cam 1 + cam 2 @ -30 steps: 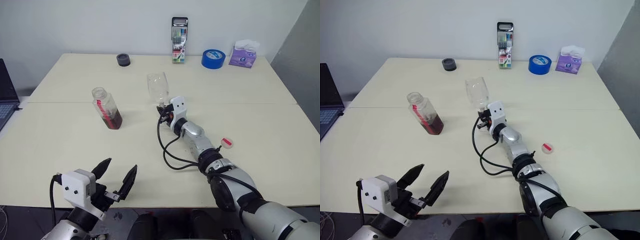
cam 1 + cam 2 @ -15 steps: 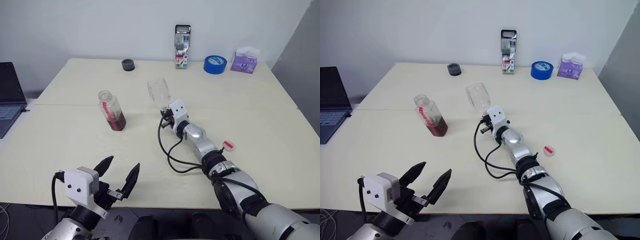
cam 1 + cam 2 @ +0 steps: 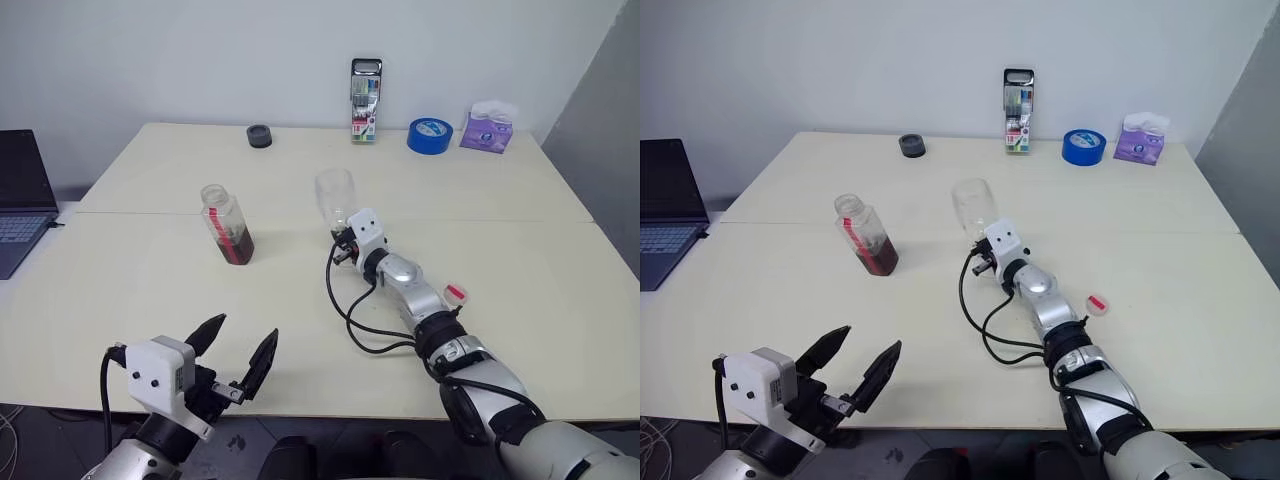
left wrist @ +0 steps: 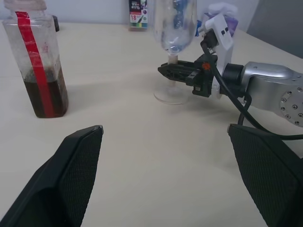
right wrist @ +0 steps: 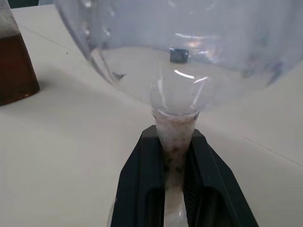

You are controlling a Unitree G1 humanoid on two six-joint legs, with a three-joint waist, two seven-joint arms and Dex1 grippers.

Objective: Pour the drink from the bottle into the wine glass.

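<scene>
The wine glass [image 3: 335, 194] stands upright near the table's middle, its bowl empty and its round foot [image 4: 169, 97] on the tabletop. My right gripper [image 3: 343, 241] is shut on the glass's stem, and its black fingers [image 5: 142, 175] clamp it from both sides. To the left of the glass stands the bottle [image 3: 227, 222], uncapped, with a red label strip and the dark drink [image 4: 45, 97] filling its lower part. My left gripper [image 3: 238, 352] hovers open and holding nothing at the table's near edge, well short of the bottle.
A small red-and-white cap [image 3: 456, 292] lies right of my right arm. Along the far edge are a black round item [image 3: 259, 135], a marker pack [image 3: 365, 92], a blue tape roll [image 3: 429, 134] and a tissue pack [image 3: 485, 120]. A laptop [image 3: 15, 200] sits far left.
The right gripper has brought the wine glass from a leftward tilt to upright, a little to the right and lower, onto the table. The left gripper kept still.
</scene>
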